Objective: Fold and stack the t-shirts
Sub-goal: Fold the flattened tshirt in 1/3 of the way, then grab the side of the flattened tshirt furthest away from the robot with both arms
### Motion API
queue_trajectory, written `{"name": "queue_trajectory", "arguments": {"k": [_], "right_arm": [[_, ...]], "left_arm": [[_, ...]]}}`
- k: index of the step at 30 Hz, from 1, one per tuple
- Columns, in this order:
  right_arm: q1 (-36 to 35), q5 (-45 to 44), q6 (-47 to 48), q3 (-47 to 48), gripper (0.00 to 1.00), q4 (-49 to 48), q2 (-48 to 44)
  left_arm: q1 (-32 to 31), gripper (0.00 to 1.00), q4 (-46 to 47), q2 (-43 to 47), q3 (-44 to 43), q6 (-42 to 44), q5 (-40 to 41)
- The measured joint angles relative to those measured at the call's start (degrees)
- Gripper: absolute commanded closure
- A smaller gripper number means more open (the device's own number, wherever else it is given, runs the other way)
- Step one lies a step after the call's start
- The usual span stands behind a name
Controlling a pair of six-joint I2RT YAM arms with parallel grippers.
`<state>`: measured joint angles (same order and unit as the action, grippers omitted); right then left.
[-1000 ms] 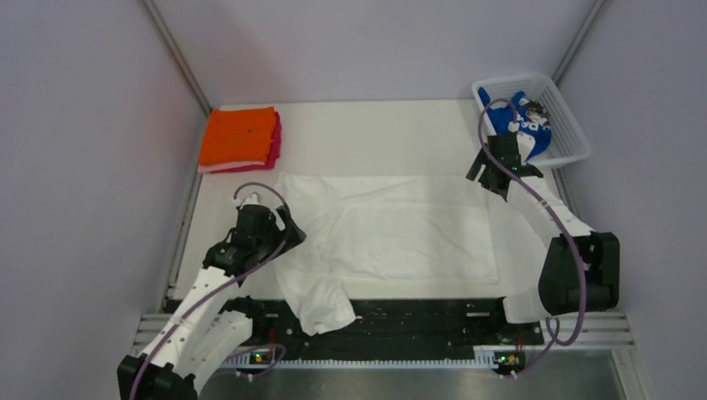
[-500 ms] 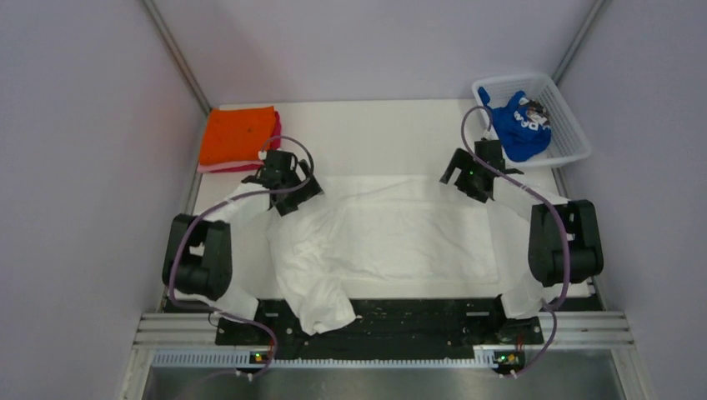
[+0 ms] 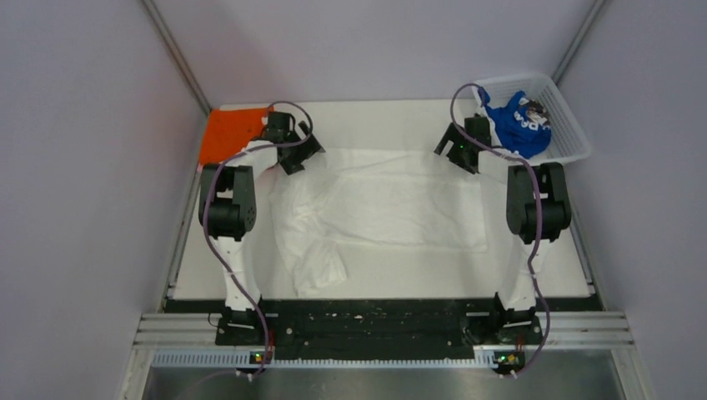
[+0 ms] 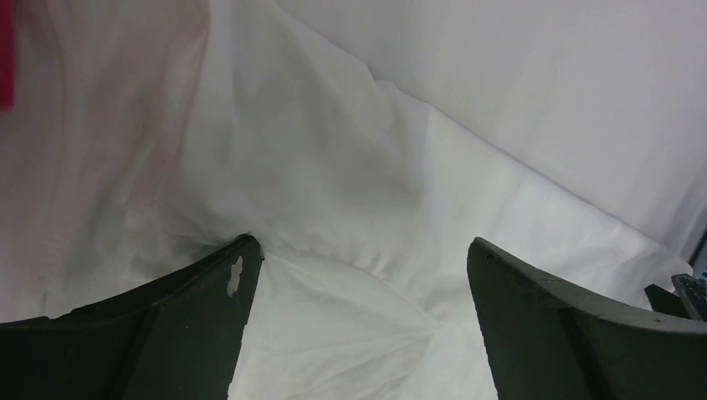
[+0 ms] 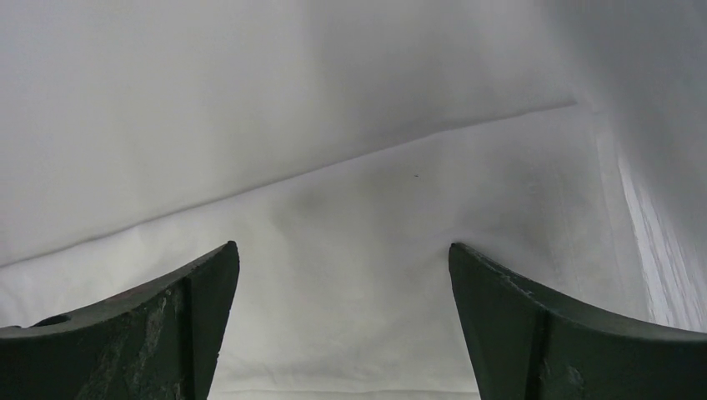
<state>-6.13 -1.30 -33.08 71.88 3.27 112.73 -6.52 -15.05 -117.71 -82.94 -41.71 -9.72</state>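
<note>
- I see my left jaws wide apart over the white t-shirt (image 3: 392,204), far left corner.
- Right jaws equally wide, far right corner.

t-shirts 5: white t-shirt (image 3: 392,204), orange t-shirt (image 3: 229,133), pink t-shirt, red t-shirt, blue t-shirt (image 3: 521,133) | basket (image 3: 571,148) 1 | grippers 2: left gripper (image 4: 358,250), right gripper (image 5: 343,250)

The overhead camera views the whole table (image 3: 375,125) from above; both wrist cameras closely face the same white t-shirt (image 3: 392,200).
</note>
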Motion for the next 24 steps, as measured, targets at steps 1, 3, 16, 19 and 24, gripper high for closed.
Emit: {"name": "queue_trajectory", "arguments": {"k": [1,3,16,19,24], "right_arm": [[0.2,-0.1,0.0,2.4,0.05,-0.9,2.0],[0.5,-0.2,0.0,6.3,0.05,-1.6,5.0],[-1.0,-3.8,2.9,1.1,0.01,6.4,-5.1],[-1.4,-5.6,1.4,-9.7,0.01,7.7,-19.3],[-1.4,-8.6,-2.5,-24.3,0.01,11.0,-42.6]], "left_arm": [[0.2,0.01,-0.1,-2.1,-3.0,0.1,-0.1],[0.7,0.01,-0.3,-6.4,-9.2,0.3,-0.8],[-0.9,0.01,-7.0,10.2,3.6,4.4,3.2],[-4.6,0.01,-11.0,25.4,12.0,4.4,7.6],[-14.5,0.04,-17.9,49.3,25.9,2.1,14.0]]}}
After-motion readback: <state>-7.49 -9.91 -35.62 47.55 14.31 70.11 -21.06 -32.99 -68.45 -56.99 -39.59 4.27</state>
